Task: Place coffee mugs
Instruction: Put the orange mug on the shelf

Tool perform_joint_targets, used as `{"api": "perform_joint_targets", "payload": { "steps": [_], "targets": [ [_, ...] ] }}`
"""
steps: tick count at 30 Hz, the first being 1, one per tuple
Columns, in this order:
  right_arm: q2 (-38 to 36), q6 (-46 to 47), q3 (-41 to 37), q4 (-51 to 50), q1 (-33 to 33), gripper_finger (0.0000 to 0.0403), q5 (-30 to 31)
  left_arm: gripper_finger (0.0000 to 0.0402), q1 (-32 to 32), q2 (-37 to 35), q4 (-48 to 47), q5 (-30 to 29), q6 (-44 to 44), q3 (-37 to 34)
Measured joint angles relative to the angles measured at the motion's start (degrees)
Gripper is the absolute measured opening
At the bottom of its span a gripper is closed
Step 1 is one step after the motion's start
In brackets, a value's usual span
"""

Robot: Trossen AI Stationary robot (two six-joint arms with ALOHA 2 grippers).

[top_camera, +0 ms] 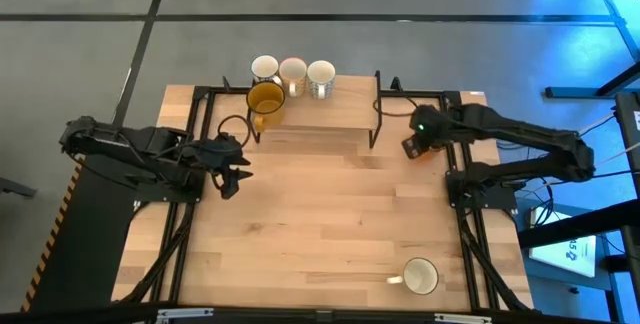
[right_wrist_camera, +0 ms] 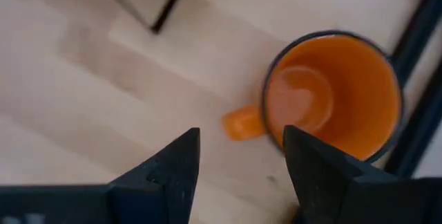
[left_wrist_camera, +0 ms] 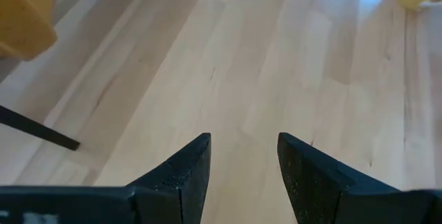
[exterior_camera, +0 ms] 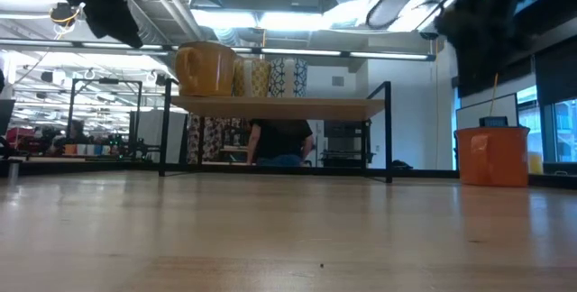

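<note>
Seen from above, the left hand point(top_camera: 232, 167) hangs open and empty at the left middle of the frame, over the bare wooden desk point(top_camera: 320, 234). At upper centre, an amber-yellow mug point(top_camera: 266, 102) and three pale mugs point(top_camera: 293, 75) already stand together on a raised shelf point(top_camera: 330, 116), so the placing seems more than half done. At right, the right hand point(top_camera: 414, 148) hovers open above an upright orange mug point(right_wrist_camera: 331, 96), its handle point(right_wrist_camera: 240, 123) just before the fingers, while a cream mug point(top_camera: 420, 276) waits at the lower right.
</note>
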Motion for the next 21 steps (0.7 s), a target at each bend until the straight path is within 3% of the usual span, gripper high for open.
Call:
{"api": "perform_joint_targets", "payload": {
  "steps": [5, 12, 21],
  "targets": [
    [5.38, -8.86, -1.07, 1.06, -9.16, 0.0193, -3.59, 0.0163, 0.02, 0.02, 0.34, -0.04, 0.48, -0.09],
    [8.11, -16.67, -8.92, 9.33, -18.93, 0.0193, -9.65, 0.0163, 0.02, 0.02, 0.34, -0.12, -2.52, -0.09],
    [8.07, -19.21, -13.19, 15.10, -20.94, 0.0187, -11.03, 0.0163, 0.02, 0.02, 0.34, -2.03, -3.61, -0.09]
  ]
}}
